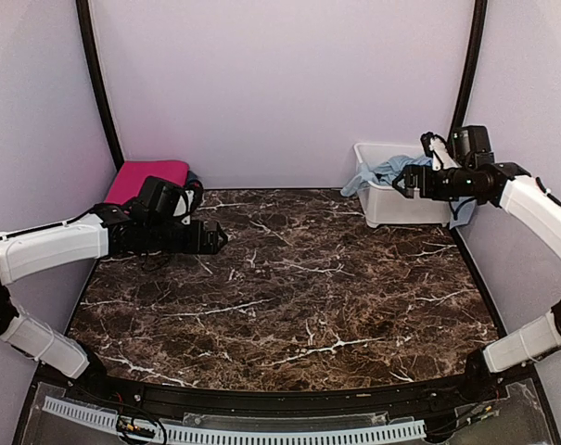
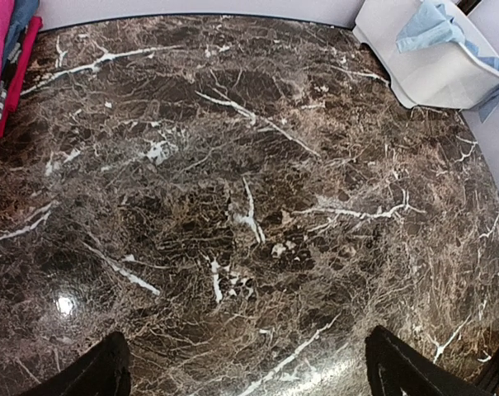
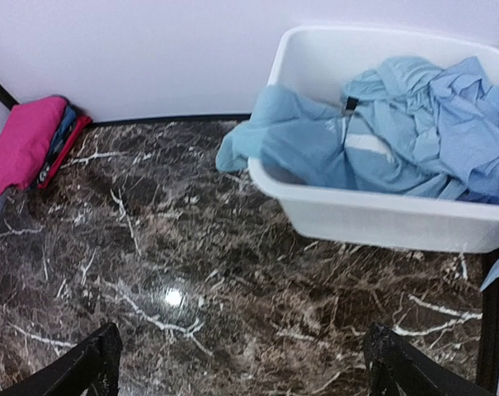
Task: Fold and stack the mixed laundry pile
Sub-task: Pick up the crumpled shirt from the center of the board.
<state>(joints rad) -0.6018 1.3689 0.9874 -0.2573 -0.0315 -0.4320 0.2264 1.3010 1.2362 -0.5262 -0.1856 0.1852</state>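
Partly done, I judge — a folded magenta-pink stack (image 1: 148,178) lies upper left, pale blue garments (image 1: 391,170) fill the white tub (image 1: 405,211) upper right — while left gripper (image 2: 249,375) and right gripper (image 3: 245,375) gape wide, holding nothing.

White plastic tub (image 1: 401,209) at far-right corner of dark marble table (image 1: 289,297); pale walls (image 1: 280,83) behind.

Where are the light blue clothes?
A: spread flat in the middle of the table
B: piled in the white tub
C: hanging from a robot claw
B: the light blue clothes are heaped inside the white tub, with one piece drooping over its rim.
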